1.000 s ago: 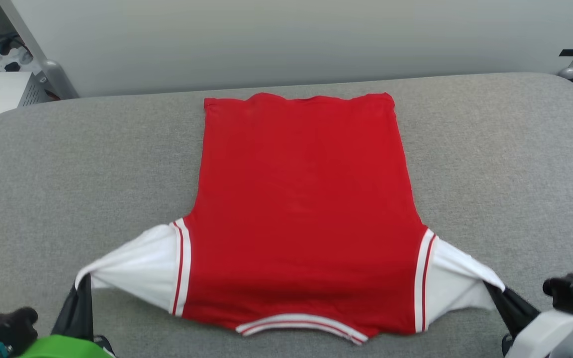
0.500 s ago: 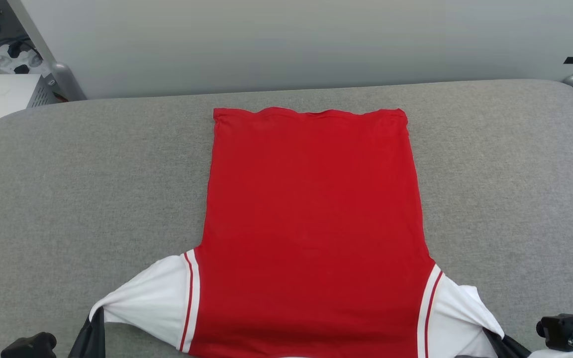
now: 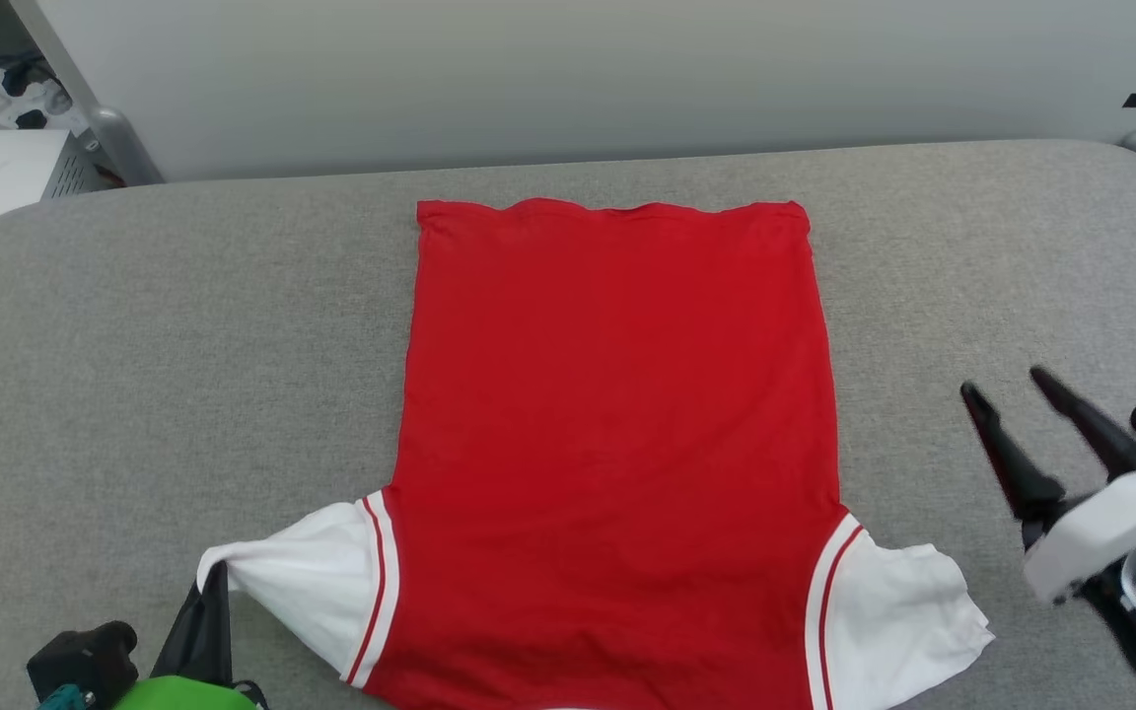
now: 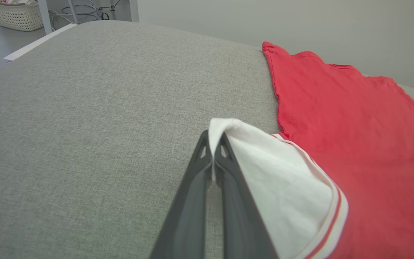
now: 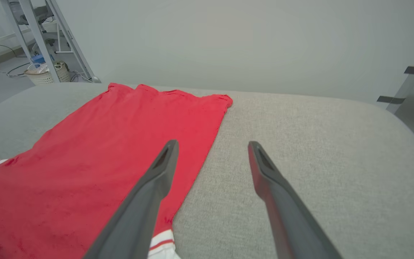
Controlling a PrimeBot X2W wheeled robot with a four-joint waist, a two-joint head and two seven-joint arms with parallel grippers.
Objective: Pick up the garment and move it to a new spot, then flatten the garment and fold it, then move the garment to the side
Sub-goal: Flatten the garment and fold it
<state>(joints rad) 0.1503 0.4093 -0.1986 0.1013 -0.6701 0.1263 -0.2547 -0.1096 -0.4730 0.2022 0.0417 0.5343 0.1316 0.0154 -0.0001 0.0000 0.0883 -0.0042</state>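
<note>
Garment point(image 3: 617, 444) lies flat, long axis pointing away; left tool point(image 3: 216, 577) clamps its left sleeve point(image 3: 302, 572), right tool point(image 3: 1002, 383) hangs open off its right side.

Bright, diffuse light lies evenly over the grey woven-fabric table point(image 3: 183, 325), and shadows are faint and soft-edged. The red jersey T-shirt with white sleeves point(image 3: 617, 414) looks saturated in the head view, paler and hazier in both wrist views. At 3 o'clock in the head view, the dark-fingered right gripper point(image 3: 1002, 382) is smeared by motion blur. The wrist views bow the table's far edge.
</note>
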